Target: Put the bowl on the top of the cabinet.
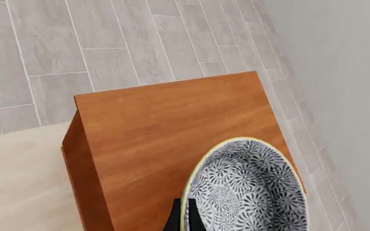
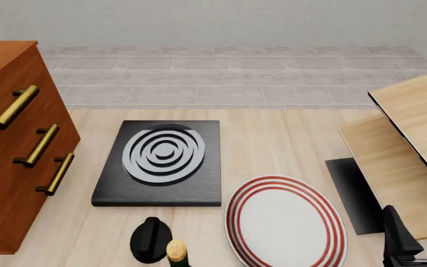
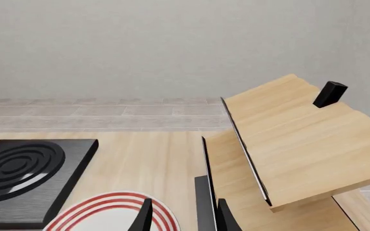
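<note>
Patterned bowl, pinched by left gripper, above the cabinet.

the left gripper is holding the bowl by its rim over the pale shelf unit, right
Not quite. The left gripper does hold the bowl by its rim, but over the reddish-brown cabinet, not the pale shelf unit. The left wrist view shows the cabinet's top under the bowl; the shelf unit stands on the table's right side in the front view.
</note>
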You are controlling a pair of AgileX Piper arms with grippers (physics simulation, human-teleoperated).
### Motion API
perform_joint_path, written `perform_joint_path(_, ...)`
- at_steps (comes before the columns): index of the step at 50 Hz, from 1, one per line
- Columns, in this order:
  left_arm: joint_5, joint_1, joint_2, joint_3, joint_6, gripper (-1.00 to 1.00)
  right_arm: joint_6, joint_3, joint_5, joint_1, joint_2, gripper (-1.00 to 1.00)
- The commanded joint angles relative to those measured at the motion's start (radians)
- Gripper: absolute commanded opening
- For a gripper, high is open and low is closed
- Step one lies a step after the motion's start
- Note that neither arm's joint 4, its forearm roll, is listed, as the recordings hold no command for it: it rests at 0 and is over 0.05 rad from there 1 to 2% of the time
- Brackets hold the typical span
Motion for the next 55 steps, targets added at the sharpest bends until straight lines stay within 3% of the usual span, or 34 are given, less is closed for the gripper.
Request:
perform_joint_path(1,-0.032,-0.021,0.003,0.062,-0.007,-1.0,-0.002,0.0,-0.001,0.0,0.0,1.0)
perform_joint_path(15,-0.084,-0.05,-0.038,0.125,-0.063,-1.0,-0.001,0.0,-0.002,0.0,0.002,1.0)
perform_joint_path(16,-0.081,-0.041,-0.038,0.115,-0.054,1.0,-0.002,0.0,-0.002,0.0,0.002,1.0)
perform_joint_path(55,-0.021,-0.051,-0.167,0.015,-0.044,1.0,-0.007,0.001,0.003,0.003,-0.002,1.0)
